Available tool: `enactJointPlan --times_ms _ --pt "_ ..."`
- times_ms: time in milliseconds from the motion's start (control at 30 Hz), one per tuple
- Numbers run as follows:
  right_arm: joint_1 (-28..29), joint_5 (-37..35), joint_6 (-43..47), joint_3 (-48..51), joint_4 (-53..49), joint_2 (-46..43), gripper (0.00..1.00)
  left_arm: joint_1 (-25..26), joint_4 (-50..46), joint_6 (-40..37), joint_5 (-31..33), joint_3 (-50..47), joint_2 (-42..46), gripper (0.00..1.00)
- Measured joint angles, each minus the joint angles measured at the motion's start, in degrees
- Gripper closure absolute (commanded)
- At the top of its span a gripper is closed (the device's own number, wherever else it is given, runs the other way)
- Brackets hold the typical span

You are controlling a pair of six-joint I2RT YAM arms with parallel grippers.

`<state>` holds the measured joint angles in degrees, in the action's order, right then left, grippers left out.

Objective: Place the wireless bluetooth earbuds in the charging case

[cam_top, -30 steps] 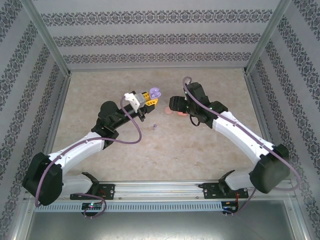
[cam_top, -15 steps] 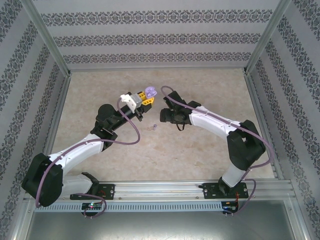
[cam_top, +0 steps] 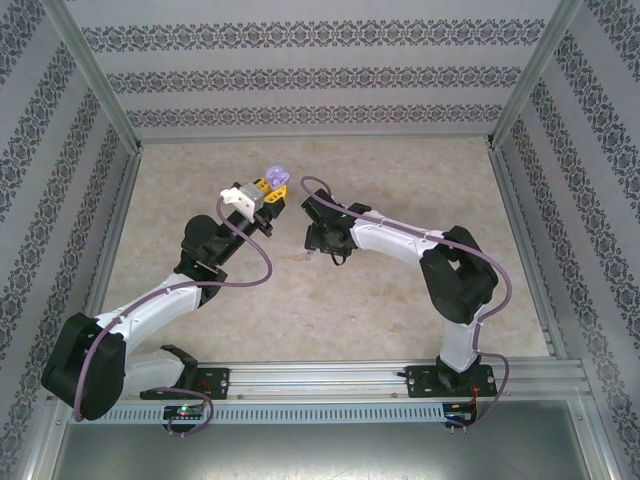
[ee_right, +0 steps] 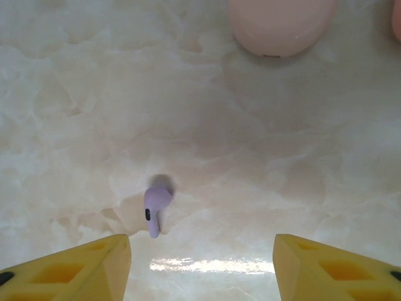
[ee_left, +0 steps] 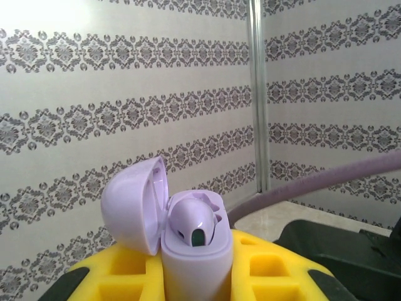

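From above, the left tool [cam_top: 268, 190] is pinching the open purple charging case [cam_top: 278, 176], holding it raised at about 11 o'clock of the tabletop [cam_top: 400, 310]. The right tool [cam_top: 318, 242] is leaning down near the tabletop's middle.

At the left wrist, yellow fingers [ee_left: 276, 276] are pressing both sides of the case. Its lid [ee_left: 135, 204] is swinging open toward 10 o'clock, and a seated earbud [ee_left: 193, 222] is already resting inside.

At the right wrist, the right tool [ee_right: 200, 269] is hovering spread and empty. The loose purple earbud [ee_right: 156, 210] is lying on the tabletop at 11 o'clock of the gap. A pale pink case [ee_right: 282, 25] is sitting well apart at 1 o'clock.

The loose bud is looking feather-light, hard and glossy, so it is probably going to skid or flip. Closing gently across its rounded head, leaving the stem free, seems best.
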<state>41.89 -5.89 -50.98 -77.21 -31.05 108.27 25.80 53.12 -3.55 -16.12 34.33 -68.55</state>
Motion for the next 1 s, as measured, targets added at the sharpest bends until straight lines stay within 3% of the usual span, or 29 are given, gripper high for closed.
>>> enactJointPlan --times_ms 433,1000 --pt "1.4 -1.4 -3.4 -7.3 -2.2 7.6 0.45 -1.3 2.8 1.7 4.0 -1.9 2.0 1.0" --pt "3.4 -4.4 -4.3 -15.1 -8.1 15.0 0.54 -3.5 4.6 3.7 4.7 -3.8 4.2 1.0"
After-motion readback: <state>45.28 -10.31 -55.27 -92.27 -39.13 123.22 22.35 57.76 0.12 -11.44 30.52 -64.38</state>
